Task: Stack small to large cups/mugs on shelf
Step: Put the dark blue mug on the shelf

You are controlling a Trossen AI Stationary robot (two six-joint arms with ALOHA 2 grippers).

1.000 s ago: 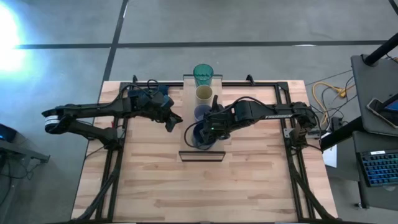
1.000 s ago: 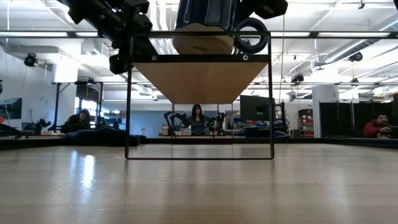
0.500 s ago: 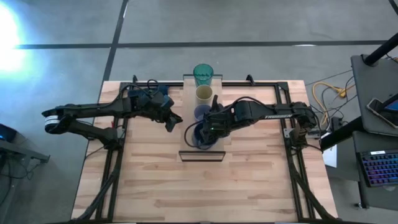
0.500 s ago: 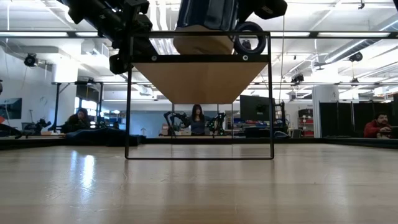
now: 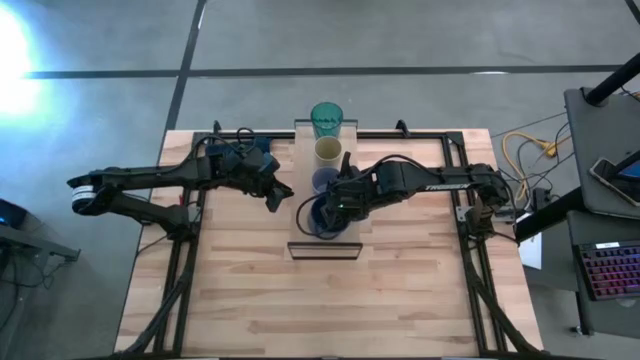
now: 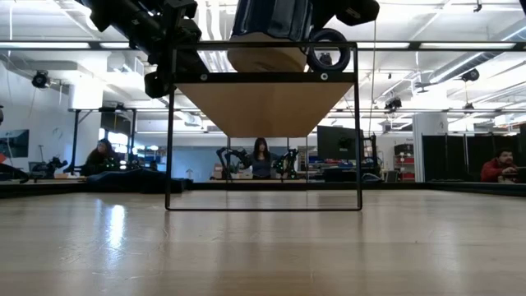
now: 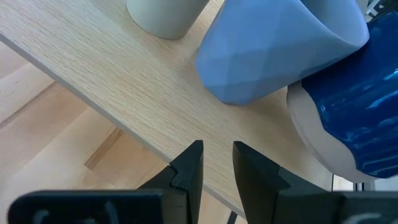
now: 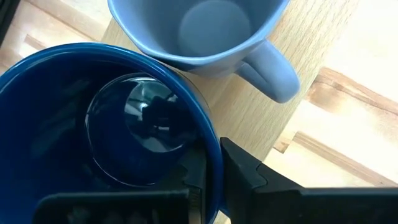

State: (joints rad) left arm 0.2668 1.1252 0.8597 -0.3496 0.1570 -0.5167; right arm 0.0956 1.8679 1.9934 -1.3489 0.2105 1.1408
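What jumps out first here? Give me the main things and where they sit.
A row of four vessels on the narrow shelf: teal tumbler at the far end, then cream cup, pale blue mug, and dark navy mug nearest. The right gripper pinches the navy mug's rim, while the left gripper waits beside the shelf.

No readable text from my station.
I see pale lettering along the right arm (image 5: 440, 184), at about three o'clock from the shelf (image 5: 324, 240), but I cannot make it out; the mugs carry no markings I can read.
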